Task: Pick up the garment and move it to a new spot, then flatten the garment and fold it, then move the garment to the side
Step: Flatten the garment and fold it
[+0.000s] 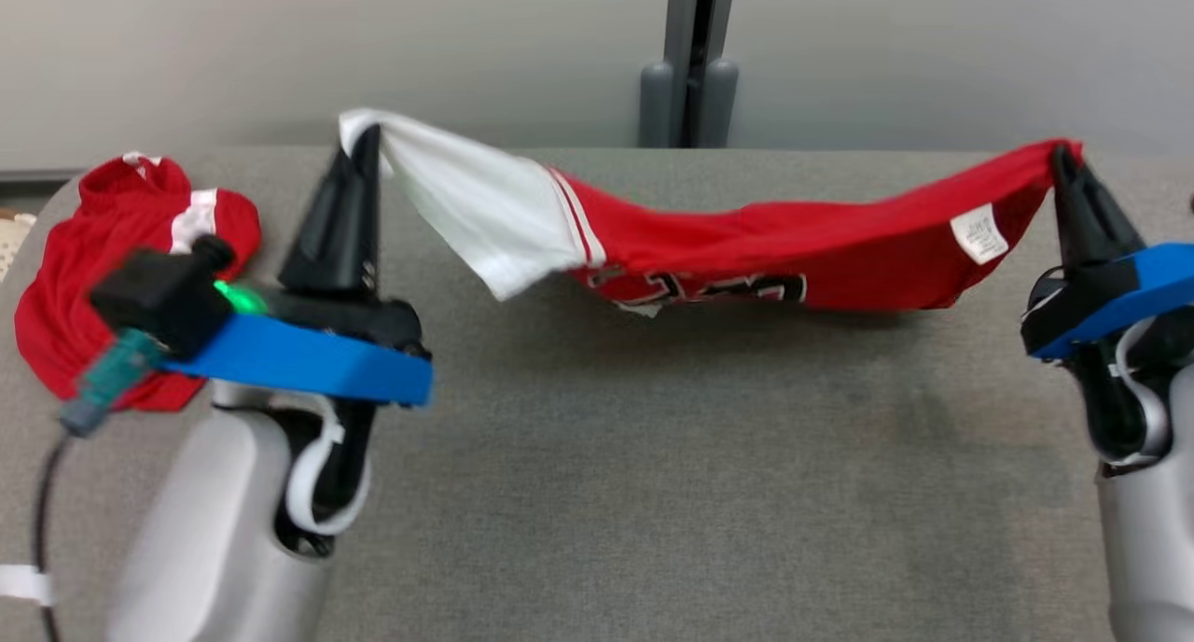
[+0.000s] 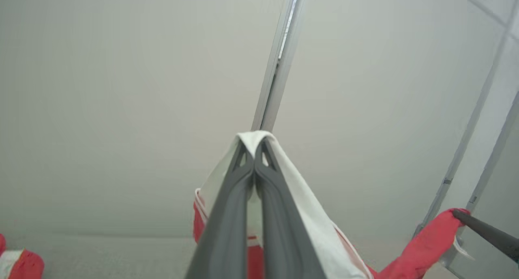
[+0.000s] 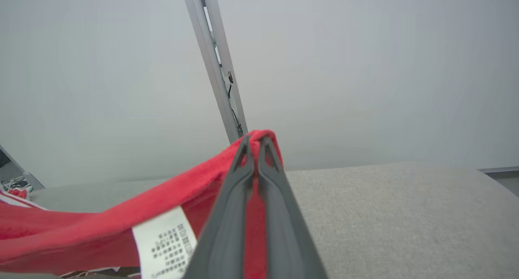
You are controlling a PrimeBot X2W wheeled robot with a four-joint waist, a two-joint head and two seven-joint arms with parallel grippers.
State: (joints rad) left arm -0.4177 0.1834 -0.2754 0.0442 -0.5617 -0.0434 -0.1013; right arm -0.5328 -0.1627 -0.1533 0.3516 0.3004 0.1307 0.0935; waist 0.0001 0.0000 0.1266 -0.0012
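Note:
A red garment (image 1: 793, 250) with a white sleeve, black lettering and a white care label hangs stretched above the grey table (image 1: 653, 474), sagging in the middle. My left gripper (image 1: 371, 138) is shut on the white sleeve end (image 2: 292, 177), fingertips (image 2: 243, 157) pinched together under the cloth. My right gripper (image 1: 1061, 155) is shut on the red end (image 3: 182, 189), near the label (image 3: 164, 242). The left wrist view catches my right gripper's fingers (image 2: 486, 230) holding the red cloth (image 2: 429, 238) at the lower right.
A second red and white garment (image 1: 121, 241) lies crumpled at the table's far left, behind my left arm. A grey wall with a vertical post (image 1: 695, 63) stands behind the table's far edge.

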